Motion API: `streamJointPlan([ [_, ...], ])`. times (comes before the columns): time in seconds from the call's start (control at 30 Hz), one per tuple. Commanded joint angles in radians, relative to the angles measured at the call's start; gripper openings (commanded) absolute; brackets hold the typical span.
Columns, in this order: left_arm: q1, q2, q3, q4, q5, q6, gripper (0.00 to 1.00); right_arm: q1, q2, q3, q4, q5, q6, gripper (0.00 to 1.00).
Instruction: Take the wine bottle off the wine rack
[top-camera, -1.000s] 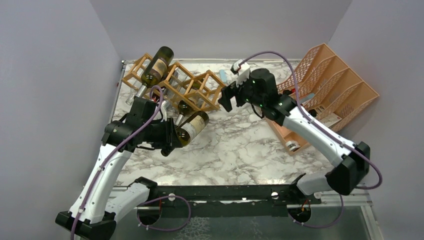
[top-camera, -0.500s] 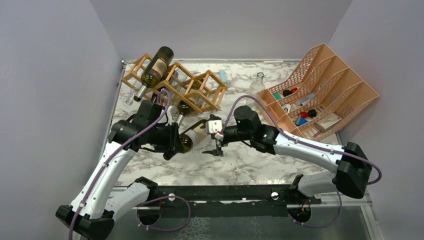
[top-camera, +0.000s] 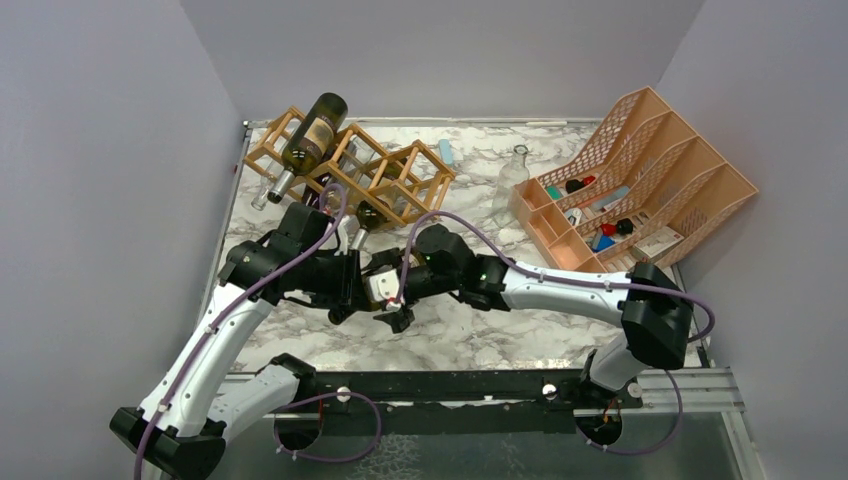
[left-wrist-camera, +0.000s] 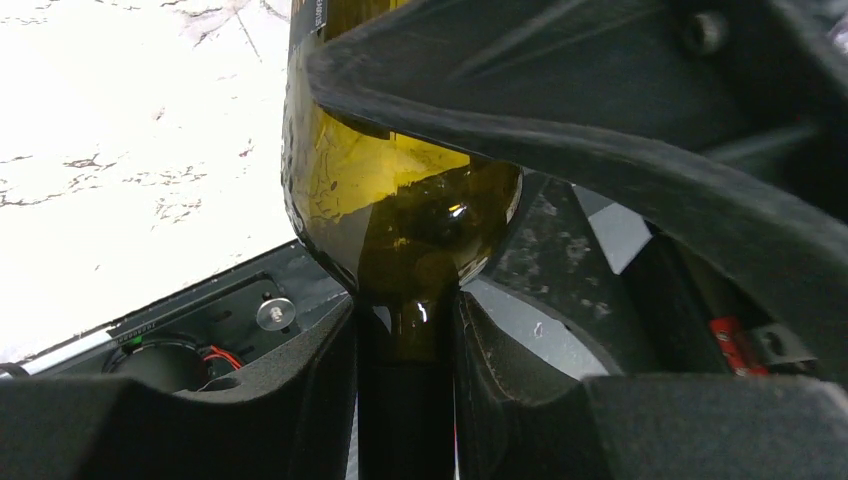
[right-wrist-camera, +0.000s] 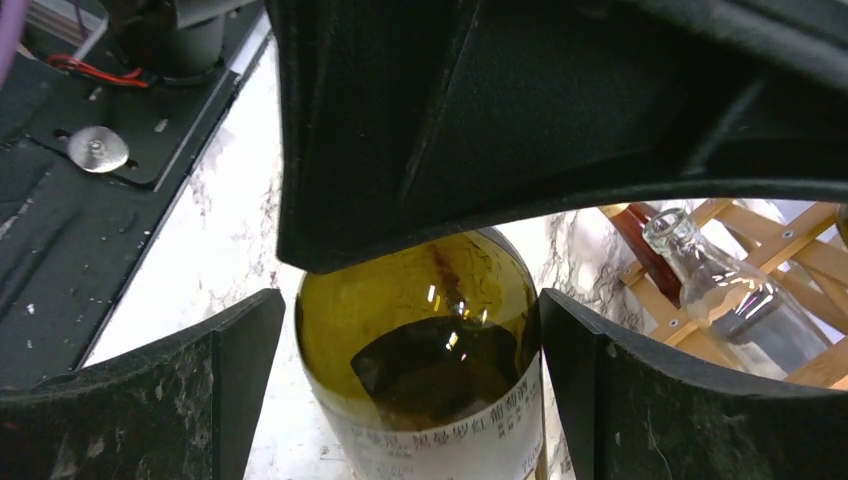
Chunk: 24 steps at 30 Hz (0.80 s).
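A dark olive-green wine bottle (left-wrist-camera: 400, 200) with a white label (right-wrist-camera: 450, 440) is held off the wooden wine rack (top-camera: 352, 168), low over the marble table. My left gripper (left-wrist-camera: 405, 390) is shut on its neck; in the top view (top-camera: 345, 284) it is just in front of the rack. My right gripper (right-wrist-camera: 415, 400) is open and straddles the bottle's body, with a thin gap at its left finger (right-wrist-camera: 150, 400). In the top view the right gripper (top-camera: 386, 293) hides most of the bottle. Another green bottle (top-camera: 312, 130) lies on top of the rack.
A third bottle (top-camera: 370, 215) sits in a lower rack cell, and a clear glass bottle neck (right-wrist-camera: 715, 285) sticks out of the rack. A clear bottle (top-camera: 510, 172) stands by the peach mesh organizer (top-camera: 650, 170) at the back right. Grey walls close in on both sides.
My right arm has swung from the organizer at the back right across to the left, and its open fingers now flank the held bottle. The left gripper with the bottle has barely moved.
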Motion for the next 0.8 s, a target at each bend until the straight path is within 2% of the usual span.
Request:
streamJointPlan([
  [0.0,-0.007,-0.027,0.017,0.087,0.056,0.016,0.0,0.021,0.04,0.039,0.01,0.099,-0.03,0.99],
  [0.17,-0.008,-0.024,0.01,0.088,0.055,0.017,0.0,0.024,0.046,0.013,0.035,0.192,-0.03,0.99],
  [0.3,-0.008,-0.021,0.012,0.088,0.05,0.018,0.0,0.025,0.038,-0.004,0.054,0.206,-0.024,0.97],
  [0.47,-0.008,-0.016,0.013,0.088,0.048,0.017,0.0,0.024,0.033,-0.022,0.081,0.187,-0.006,0.85],
  [0.63,-0.008,-0.013,0.014,0.087,0.048,0.015,0.0,0.025,0.039,-0.007,0.07,0.188,0.03,0.66],
  [0.7,-0.008,-0.01,0.018,0.087,0.044,0.012,0.1,0.024,0.032,-0.013,0.081,0.194,0.054,0.57],
  [0.77,-0.008,-0.011,0.027,0.089,0.036,0.012,0.28,0.024,0.015,-0.031,0.1,0.198,0.083,0.49],
])
